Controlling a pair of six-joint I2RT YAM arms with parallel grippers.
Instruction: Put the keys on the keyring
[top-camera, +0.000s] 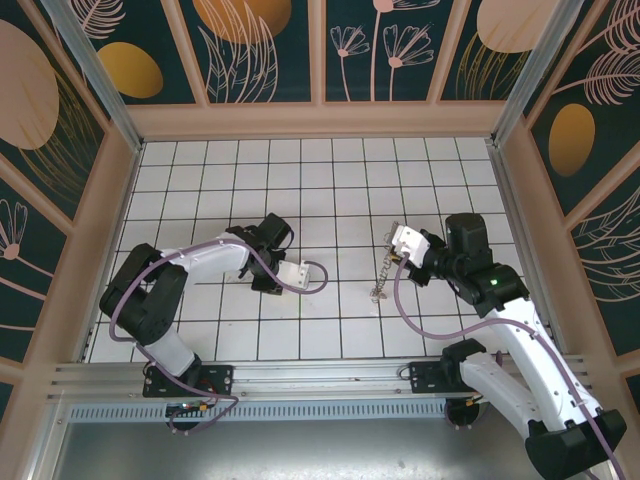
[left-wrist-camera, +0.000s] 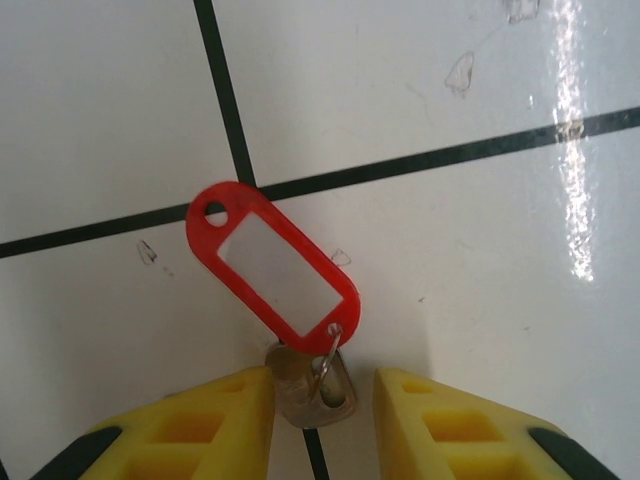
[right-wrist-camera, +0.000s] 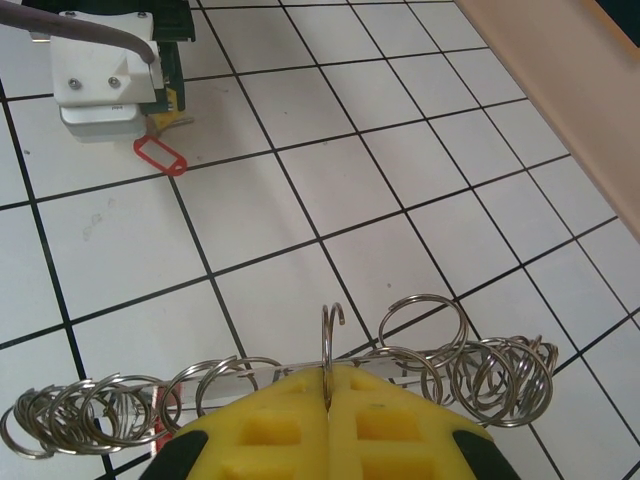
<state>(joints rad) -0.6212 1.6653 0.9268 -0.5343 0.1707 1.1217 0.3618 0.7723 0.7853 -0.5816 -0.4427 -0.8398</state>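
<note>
The left end effector (left-wrist-camera: 322, 402) sits low on the tiled worktop (left-wrist-camera: 470, 90). Its yellow fingers (left-wrist-camera: 200, 430) are apart and straddle the small metal key (left-wrist-camera: 300, 385) at the bottom centre of the left wrist view. The finger on the left of that view looks to touch the key, while a gap shows on the other side. The red tag (left-wrist-camera: 272, 268) attached to the key lies flat, angled toward the upper left.

The step in hand appears to be the pickup. To do it well, the arm should close squarely on the metal rather than the tag, leaving the tag's hole free, and lift without dragging.

The right end effector (right-wrist-camera: 328, 385) is clamped together on the keyring (right-wrist-camera: 500, 375), with one loop (right-wrist-camera: 331, 325) standing up at centre. That loop seems to have an open end and is the likely target, so the keyring is best held steady.
</note>
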